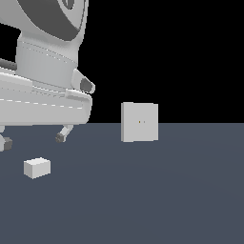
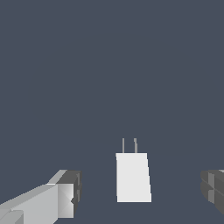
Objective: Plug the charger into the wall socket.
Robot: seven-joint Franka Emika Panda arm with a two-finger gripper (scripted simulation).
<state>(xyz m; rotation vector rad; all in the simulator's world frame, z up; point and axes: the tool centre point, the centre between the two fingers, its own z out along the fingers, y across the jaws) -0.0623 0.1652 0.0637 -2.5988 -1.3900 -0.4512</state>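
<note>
Starting at the exterior view's left, we see our gripper [image 1: 32, 139] hanging low over the dark floor [image 1: 157, 190], its two fingertips [image 1: 61, 137] spread wide and nothing between them; the hand is released and empty. Just below and slightly toward us lies the charger [image 1: 37, 167], a small white brick resting flat on the floor, not yet touched.

In the wrist view the charger [image 2: 133, 177] sits between our two fingertips [image 2: 70, 192], roughly centred in the gap, with clear floor on either side of it. Two thin prongs [image 2: 129, 145] stick out of one short end, pointing away from the camera.

We judge the block to be light, rigid and smooth-sided, so it should not deform under a pinch, but it may slip or twist if we hold it off-centre. We would take it across its two long side faces, near the middle of the body, keeping well clear of the prongs, which look slender. A square, centred hold matters, because any tilt in the grasp will carry through to the prongs at insertion.

Farther to the exterior view's right, well apart from the charger, the wall socket [image 1: 139, 122] stands upright on the floor, a thick square white plate with two tiny dark holes [image 1: 141, 122] at its centre.
</note>
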